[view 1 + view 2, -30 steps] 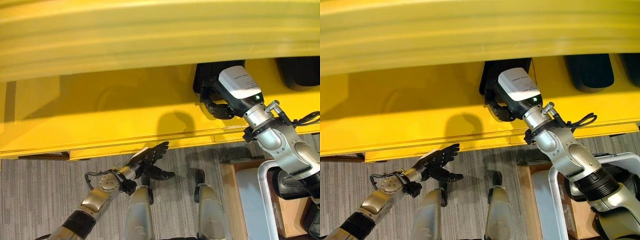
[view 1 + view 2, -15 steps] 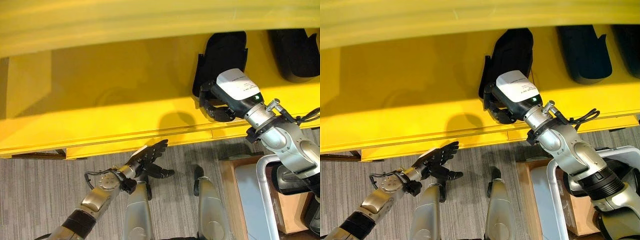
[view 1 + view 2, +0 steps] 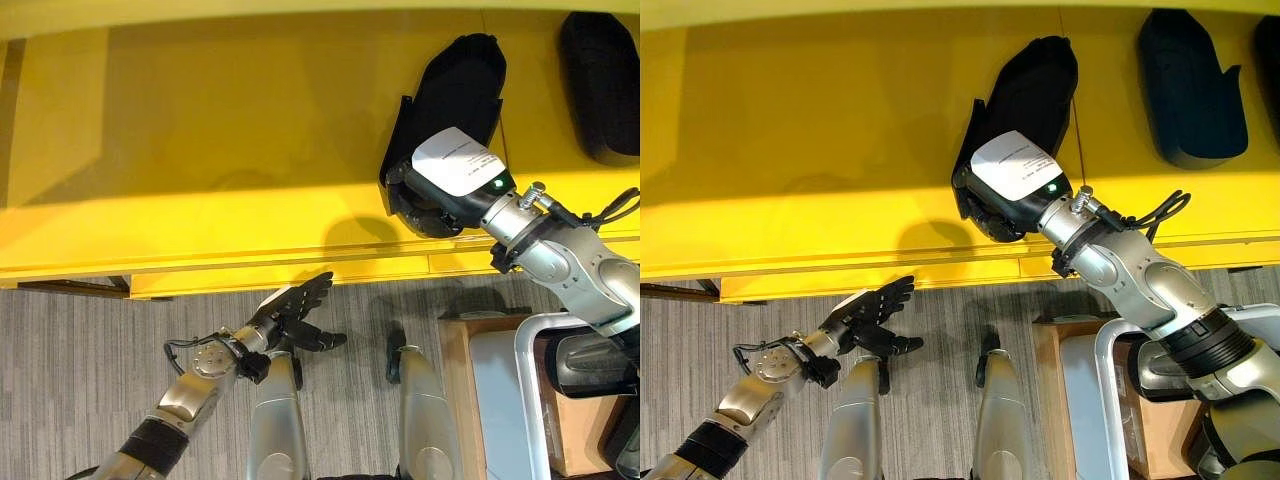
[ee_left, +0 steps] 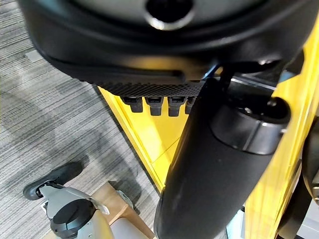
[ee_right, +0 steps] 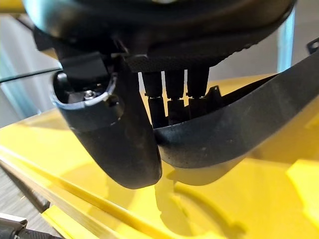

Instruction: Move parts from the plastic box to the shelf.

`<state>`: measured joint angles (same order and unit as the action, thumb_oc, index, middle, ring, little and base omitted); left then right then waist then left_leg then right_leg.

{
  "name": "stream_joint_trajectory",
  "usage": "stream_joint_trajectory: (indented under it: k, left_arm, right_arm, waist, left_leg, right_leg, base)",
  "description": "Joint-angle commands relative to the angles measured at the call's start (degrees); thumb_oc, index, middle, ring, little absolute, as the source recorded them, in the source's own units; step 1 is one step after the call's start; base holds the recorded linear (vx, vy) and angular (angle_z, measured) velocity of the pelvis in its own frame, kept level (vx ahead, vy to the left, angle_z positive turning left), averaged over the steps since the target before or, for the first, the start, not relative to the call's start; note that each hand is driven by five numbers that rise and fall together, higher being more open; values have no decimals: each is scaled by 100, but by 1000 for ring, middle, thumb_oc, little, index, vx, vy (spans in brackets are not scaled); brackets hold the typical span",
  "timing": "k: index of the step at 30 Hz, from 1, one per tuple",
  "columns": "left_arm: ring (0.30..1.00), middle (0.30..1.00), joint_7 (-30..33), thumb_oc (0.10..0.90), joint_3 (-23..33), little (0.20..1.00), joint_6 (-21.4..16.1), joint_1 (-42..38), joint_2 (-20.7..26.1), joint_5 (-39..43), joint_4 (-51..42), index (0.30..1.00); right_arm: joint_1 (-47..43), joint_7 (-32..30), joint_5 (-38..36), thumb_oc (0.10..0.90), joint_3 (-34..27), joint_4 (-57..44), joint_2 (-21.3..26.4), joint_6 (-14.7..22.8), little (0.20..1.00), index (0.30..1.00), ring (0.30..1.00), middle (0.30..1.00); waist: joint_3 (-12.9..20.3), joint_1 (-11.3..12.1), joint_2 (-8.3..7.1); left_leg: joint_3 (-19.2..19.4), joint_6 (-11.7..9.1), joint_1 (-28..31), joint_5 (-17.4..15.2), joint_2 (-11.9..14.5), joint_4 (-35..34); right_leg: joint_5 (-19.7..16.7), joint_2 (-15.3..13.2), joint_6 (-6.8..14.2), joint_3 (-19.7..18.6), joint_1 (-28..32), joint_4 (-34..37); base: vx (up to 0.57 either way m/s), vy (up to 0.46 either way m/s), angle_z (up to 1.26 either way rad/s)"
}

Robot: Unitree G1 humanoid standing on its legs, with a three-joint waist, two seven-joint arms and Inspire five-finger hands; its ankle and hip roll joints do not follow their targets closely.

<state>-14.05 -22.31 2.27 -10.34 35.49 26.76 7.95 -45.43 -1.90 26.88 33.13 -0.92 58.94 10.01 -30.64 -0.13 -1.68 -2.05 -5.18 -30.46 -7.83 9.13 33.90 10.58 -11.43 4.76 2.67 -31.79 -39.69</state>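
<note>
Left robot hand [image 3: 292, 318] is hanging low over the carpet, below the front lip of the yellow shelf [image 3: 200, 160], fingers spread and carrying nothing — idle.

Moving right: a black moulded part [image 3: 455, 95] is held at the shelf surface, long axis running toward the back, near end at the front edge. The right robot hand [image 3: 430, 200] is sitting at that near end; the right wrist view is showing the thumb under the part's curved rim and the fingers over it, i.e. pinching the part's edge. So the part is on or just above the shelf w/ the hand still clamped on it. Further right, a second black part [image 3: 1188, 85] is lying on the same shelf, apart from the first.

At lower right the plastic box [image 3: 1110, 390] is standing w/ its pale rim beside the right arm; black moulded parts are visible inside.

Step in hand, as I judge it: placing the part — it's down or nearly down. Next move prob. calls for setting it down if it isn't yet, loosening thumb and fingers, then pulling the hand back off the front edge w/o dragging the part along, then going to the box for another.
</note>
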Motion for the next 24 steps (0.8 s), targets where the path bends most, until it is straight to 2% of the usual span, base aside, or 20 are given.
stream_joint_trajectory:
  k: [1,3,10,17,19,23,24]
  left_arm:
    - [1000,1000,-145,900,155,1000,-396,-60,403,165,-881,1000]
    - [1000,1000,-179,900,177,1000,-373,-67,427,155,-897,1000]
    - [1000,1000,-366,900,291,1000,-262,-27,575,117,-988,1000]
    - [1000,1000,-473,900,355,1000,-283,-64,723,101,-938,1000]
    - [1000,1000,-559,900,366,1000,-287,-60,742,50,-916,1000]
    - [1000,1000,-554,900,362,1000,-298,-61,761,70,-860,1000]
    - [1000,1000,-546,900,360,1000,-307,-62,779,74,-833,1000]
  right_arm:
    - [-820,-392,53,400,-30,42,265,191,300,300,300,300]
    - [-835,-428,146,400,-14,89,294,215,300,300,300,300]
    - [-1032,-498,134,400,181,446,562,-57,300,300,300,300]
    - [-1107,-620,38,400,274,973,685,-67,300,300,300,300]
    - [-1053,-600,218,400,266,1042,746,159,300,300,300,300]
    - [-1062,-667,218,400,327,1039,847,377,300,300,300,300]
    - [-1088,-675,269,400,350,972,868,406,300,300,300,300]
  waist:
    - [84,175,-50]
    - [84,184,-58]
    - [85,251,-120]
    - [85,280,-182]
    - [85,276,-191]
    - [85,283,-200]
    - [89,288,-211]
  left_leg:
    - [309,354,217,-534,285,134]
    - [302,346,186,-522,303,138]
    - [266,307,155,-467,380,122]
    - [244,288,102,-442,444,129]
    - [239,284,97,-443,455,140]
    - [229,295,99,-462,448,179]
    - [208,269,154,-610,436,233]
  right_leg:
    - [-3,-83,0,-149,264,322]
    - [10,-86,-7,-123,245,298]
    - [97,-51,-59,-33,240,185]
    - [123,-36,-70,-1,203,131]
    - [156,-28,-84,11,198,80]
    - [197,-36,-103,23,204,8]
    - [337,-28,-65,-10,252,-77]
  base:
    - [-43,-102,9]
    - [-25,-83,11]
    - [-8,-83,5]
    - [-8,-73,2]
    - [11,-64,5]
    - [34,-28,3]
    - [80,-45,1]
